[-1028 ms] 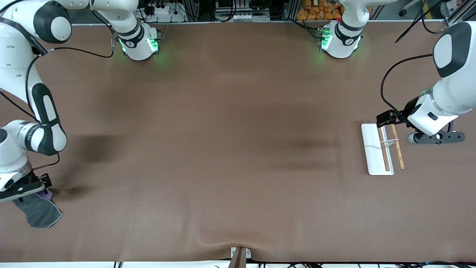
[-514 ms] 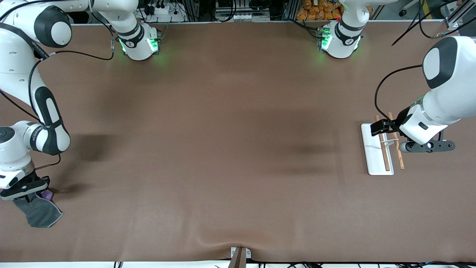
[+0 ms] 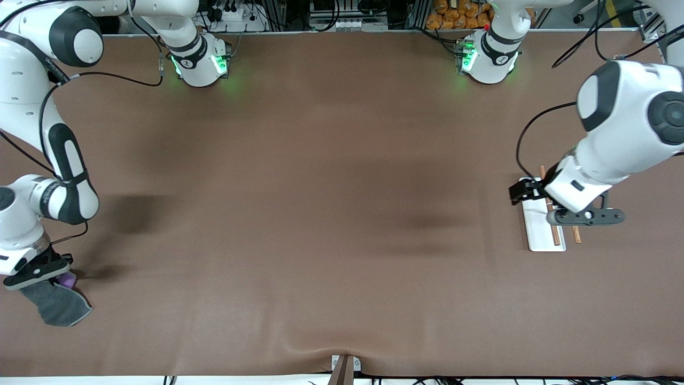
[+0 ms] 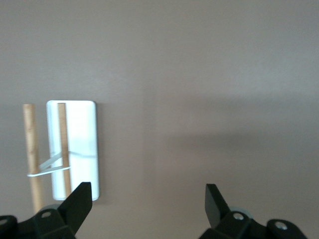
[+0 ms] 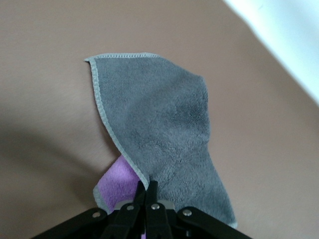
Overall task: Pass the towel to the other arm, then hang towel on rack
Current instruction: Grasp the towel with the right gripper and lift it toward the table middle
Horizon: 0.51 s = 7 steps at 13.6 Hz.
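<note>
The towel (image 3: 56,306) is dark grey with a purple underside showing. It lies on the table, held by my right gripper (image 3: 51,277), at the right arm's end of the table, near the front camera. In the right wrist view the fingers are closed on the towel's edge (image 5: 164,129), with the purple face (image 5: 117,179) folded beside them. The rack (image 3: 537,227) is a white base plate with two brown rods at the left arm's end. My left gripper (image 3: 580,216) hovers over it, open and empty. The left wrist view shows the rack (image 4: 79,144) beside one open fingertip (image 4: 79,199).
A cable clip and a brown strip (image 3: 343,368) sit at the table's near edge. The arm bases (image 3: 200,61) stand along the top of the front view.
My left gripper has moved over the rack toward the table's middle and nearer the front camera. My right gripper has shifted slightly and closed on the towel.
</note>
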### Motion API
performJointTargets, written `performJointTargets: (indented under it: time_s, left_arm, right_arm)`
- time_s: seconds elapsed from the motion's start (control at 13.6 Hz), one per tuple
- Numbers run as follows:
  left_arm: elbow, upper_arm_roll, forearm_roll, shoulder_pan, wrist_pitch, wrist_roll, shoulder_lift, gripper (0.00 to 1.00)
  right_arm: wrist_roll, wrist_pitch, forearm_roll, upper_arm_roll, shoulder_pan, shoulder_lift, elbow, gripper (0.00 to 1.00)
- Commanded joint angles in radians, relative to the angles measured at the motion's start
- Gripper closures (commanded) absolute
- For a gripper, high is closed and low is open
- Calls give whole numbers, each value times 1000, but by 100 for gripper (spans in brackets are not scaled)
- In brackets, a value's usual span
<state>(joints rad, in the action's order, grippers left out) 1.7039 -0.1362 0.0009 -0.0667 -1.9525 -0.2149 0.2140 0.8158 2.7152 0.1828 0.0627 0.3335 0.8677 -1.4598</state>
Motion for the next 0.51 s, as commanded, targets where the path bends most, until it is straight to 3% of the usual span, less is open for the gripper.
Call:
performJointTargets:
  time_s: [0.0,0.22,0.44]
  left_arm:
    - [-4,0,-34,-53,-87,-124,43,0]
    - [-13,0,-120,-97,-150,-247,74,0]
    - [-53,0,-299,-99,-172,-259,116,0]
  right_arm:
    - [-3,-321,7,-18,-13,-36,123,100]
    - [-104,-556,-29,-44,-40,-99,165,100]
    - [-298,-769,-34,-43,-115,-223,167,100]
